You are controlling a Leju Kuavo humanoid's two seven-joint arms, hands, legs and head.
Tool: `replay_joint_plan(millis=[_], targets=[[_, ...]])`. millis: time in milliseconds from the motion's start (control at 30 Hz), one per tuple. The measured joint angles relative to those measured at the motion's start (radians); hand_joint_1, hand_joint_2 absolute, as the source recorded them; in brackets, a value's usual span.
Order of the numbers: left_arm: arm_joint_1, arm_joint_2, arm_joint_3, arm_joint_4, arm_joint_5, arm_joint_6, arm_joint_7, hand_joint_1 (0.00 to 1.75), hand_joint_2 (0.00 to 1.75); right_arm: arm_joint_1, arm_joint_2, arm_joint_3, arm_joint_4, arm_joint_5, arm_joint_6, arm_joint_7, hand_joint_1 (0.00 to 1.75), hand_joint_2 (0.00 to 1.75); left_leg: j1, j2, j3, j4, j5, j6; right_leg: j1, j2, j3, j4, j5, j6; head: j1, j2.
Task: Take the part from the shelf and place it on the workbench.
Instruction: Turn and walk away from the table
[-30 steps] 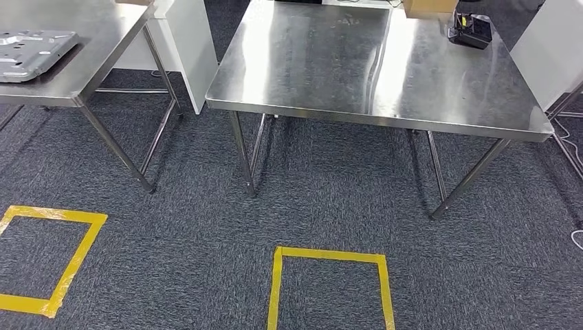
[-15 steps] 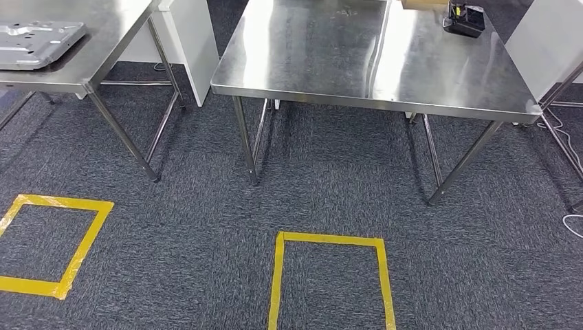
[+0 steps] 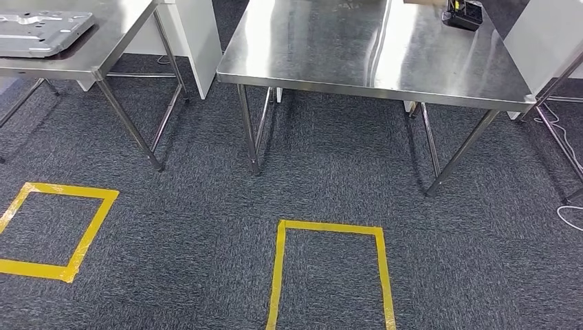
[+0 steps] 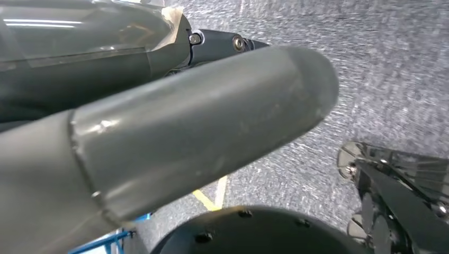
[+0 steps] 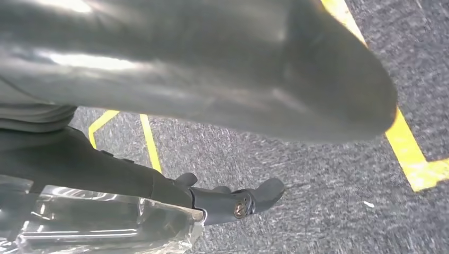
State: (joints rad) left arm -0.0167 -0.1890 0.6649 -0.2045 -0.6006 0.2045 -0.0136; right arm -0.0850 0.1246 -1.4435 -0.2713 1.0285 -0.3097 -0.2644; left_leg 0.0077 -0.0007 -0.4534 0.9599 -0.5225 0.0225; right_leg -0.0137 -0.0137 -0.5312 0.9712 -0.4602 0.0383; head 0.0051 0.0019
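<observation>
Two steel counters stand ahead in the head view: the central counter (image 3: 375,51) and, to its left, a second counter (image 3: 103,48). A flat grey metal part (image 3: 41,31) lies on the second counter, near that counter's front edge. A black device (image 3: 464,14) rests at the far right corner of the central counter. Two yellow tape squares mark the grey carpet: one (image 3: 328,275) directly before the central counter, the other (image 3: 58,230) further left.

Both arms hang down over the carpet. The left hand (image 4: 174,137) presents its thick grey thumb, extended; dark fingers (image 4: 227,42) lie straight beyond it. The right hand (image 5: 212,69) shows its thumb extended likewise, with dark fingers (image 5: 238,203) slightly curled. Neither hand holds anything, and the fingers are apart.
</observation>
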Motion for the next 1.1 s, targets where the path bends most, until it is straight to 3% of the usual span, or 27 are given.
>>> replay_joint_plan(millis=[67,100,167,200,233,267,333,400,500,567,600,667,700,733,767,800,867,933,1033,1100], targets=[[-0.001,0.000,0.000,0.000,-0.005,-0.003,0.000,0.00,0.00,0.000,-0.001,0.000,0.000,-0.001,0.000,0.005,0.00,0.00,0.000,0.005,-0.010,-0.012,0.013,0.022,0.000,0.002,-0.024,0.034,-0.022,0.002,0.002,0.000],[-0.001,-0.001,0.000,0.000,-0.009,-0.004,0.001,0.00,0.00,0.000,-0.001,0.000,-0.001,-0.002,0.000,0.007,0.00,0.00,0.000,0.007,-0.018,-0.015,0.022,0.033,0.001,0.004,-0.046,0.081,-0.052,-0.002,0.004,0.000],[-0.001,-0.001,0.000,0.000,-0.015,-0.005,0.002,0.00,0.00,0.000,0.000,0.000,-0.001,-0.003,0.000,0.010,0.00,0.00,-0.006,0.010,-0.038,-0.013,0.036,0.043,-0.001,0.006,-0.099,0.214,-0.125,-0.013,0.007,0.000],[-0.001,-0.001,0.000,0.000,-0.016,-0.005,0.002,0.00,0.00,0.001,0.001,0.000,-0.001,-0.003,0.000,0.010,0.00,0.00,-0.009,0.011,-0.048,-0.011,0.042,0.044,-0.001,0.007,-0.117,0.270,-0.150,-0.013,0.008,0.000],[-0.001,-0.002,0.000,0.000,-0.016,-0.005,0.002,0.00,0.00,0.002,0.001,0.000,-0.001,-0.003,0.000,0.010,0.00,0.00,-0.011,0.011,-0.057,-0.008,0.048,0.043,-0.002,0.007,-0.115,0.290,-0.158,-0.008,0.007,0.000],[-0.001,-0.002,0.000,0.000,-0.016,-0.005,0.002,0.00,0.00,0.003,0.001,0.000,-0.001,-0.003,0.000,0.010,0.00,0.00,-0.012,0.012,-0.066,-0.005,0.053,0.042,-0.002,0.007,-0.093,0.270,-0.151,-0.001,0.008,0.000],[-0.001,-0.002,0.000,0.000,-0.016,-0.005,0.002,0.00,0.00,0.002,0.001,0.000,-0.001,-0.004,0.000,0.010,0.00,0.00,-0.013,0.012,-0.083,0.008,0.060,0.037,-0.002,0.007,0.003,0.127,-0.113,0.012,0.008,0.000],[-0.001,-0.002,0.000,0.000,-0.016,-0.005,0.002,0.00,0.00,0.000,0.002,0.000,-0.001,-0.004,0.000,0.010,0.00,0.00,-0.017,0.012,-0.095,0.023,0.062,0.030,0.001,0.008,0.067,0.011,-0.084,0.008,0.007,0.000],[-0.001,-0.004,0.000,0.000,-0.016,-0.006,0.002,0.00,0.00,0.001,0.004,0.000,-0.002,-0.004,0.000,0.010,0.00,0.00,-0.018,0.012,-0.104,0.029,0.071,0.014,0.002,0.010,0.066,-0.007,-0.069,-0.015,0.005,0.000],[0.001,-0.004,0.000,0.000,-0.016,-0.006,0.002,0.00,0.00,0.000,0.007,0.000,-0.002,-0.005,0.000,0.010,0.00,0.00,-0.015,0.010,-0.116,0.049,0.052,0.001,-0.005,0.009,0.057,-0.007,-0.056,-0.031,0.003,0.000],[0.001,-0.005,0.000,0.000,-0.016,-0.007,0.002,0.00,0.00,0.000,0.008,0.000,-0.002,-0.005,0.000,0.010,0.00,0.00,-0.012,0.008,-0.131,0.086,0.020,-0.005,-0.009,0.009,0.051,-0.008,-0.049,-0.039,0.000,0.000],[0.001,-0.006,0.000,0.000,-0.016,-0.011,0.002,0.00,0.00,0.000,0.008,0.000,-0.003,-0.006,0.000,0.012,0.00,0.00,-0.005,0.007,-0.178,0.209,-0.066,-0.019,-0.008,0.007,0.037,-0.007,-0.039,-0.048,-0.004,0.000],[0.001,-0.006,0.000,0.000,-0.016,-0.013,0.002,0.00,0.00,0.001,0.008,0.000,-0.003,-0.007,0.000,0.013,0.00,0.00,-0.001,0.007,-0.199,0.272,-0.098,-0.024,-0.007,0.006,0.031,-0.006,-0.034,-0.049,-0.005,0.000],[0.001,-0.007,0.000,0.000,-0.016,-0.015,0.003,0.00,0.00,0.001,0.008,0.000,-0.003,-0.008,0.000,0.014,0.00,0.00,0.001,0.007,-0.206,0.307,-0.110,-0.027,-0.007,0.006,0.026,-0.004,-0.030,-0.047,-0.005,0.000],[0.001,-0.007,0.000,0.000,-0.016,-0.017,0.003,0.00,0.00,0.001,0.009,0.000,-0.003,-0.009,0.000,0.015,0.00,0.00,0.003,0.007,-0.195,0.306,-0.103,-0.028,-0.007,0.006,0.022,-0.002,-0.026,-0.045,-0.005,0.000],[0.001,-0.007,0.000,0.000,-0.017,-0.019,0.003,0.00,0.00,0.001,0.009,0.000,-0.003,-0.011,0.000,0.017,0.00,0.00,0.005,0.007,-0.165,0.263,-0.078,-0.027,-0.007,0.006,0.019,0.000,-0.024,-0.043,-0.005,0.000],[0.000,-0.007,0.000,0.000,-0.018,-0.023,0.002,0.00,0.00,0.000,0.012,0.000,-0.003,-0.015,0.000,0.021,0.00,0.00,0.004,0.005,-0.075,0.120,-0.018,-0.018,-0.005,0.007,0.015,0.005,-0.020,-0.037,-0.005,0.000],[-0.001,-0.006,0.000,0.000,-0.022,-0.026,0.002,0.00,0.00,-0.002,0.013,0.000,-0.003,-0.018,0.000,0.024,0.00,0.00,0.000,0.003,-0.027,0.028,0.006,-0.007,-0.001,0.007,0.008,0.009,-0.014,-0.027,-0.004,0.000],[-0.002,-0.006,0.000,0.000,-0.033,-0.033,0.003,0.00,0.00,-0.004,0.013,0.000,-0.003,-0.026,-0.002,0.026,0.00,0.00,-0.004,0.005,-0.033,0.011,0.017,0.010,0.001,0.006,-0.004,0.010,-0.005,-0.008,-0.004,0.000],[-0.004,-0.006,-0.001,0.000,-0.037,-0.039,0.005,0.00,0.00,-0.005,0.012,-0.001,-0.004,-0.032,-0.006,0.031,0.00,0.00,-0.001,0.009,-0.041,-0.001,0.035,0.029,0.002,0.008,-0.028,0.053,-0.036,-0.007,-0.002,0.000]])
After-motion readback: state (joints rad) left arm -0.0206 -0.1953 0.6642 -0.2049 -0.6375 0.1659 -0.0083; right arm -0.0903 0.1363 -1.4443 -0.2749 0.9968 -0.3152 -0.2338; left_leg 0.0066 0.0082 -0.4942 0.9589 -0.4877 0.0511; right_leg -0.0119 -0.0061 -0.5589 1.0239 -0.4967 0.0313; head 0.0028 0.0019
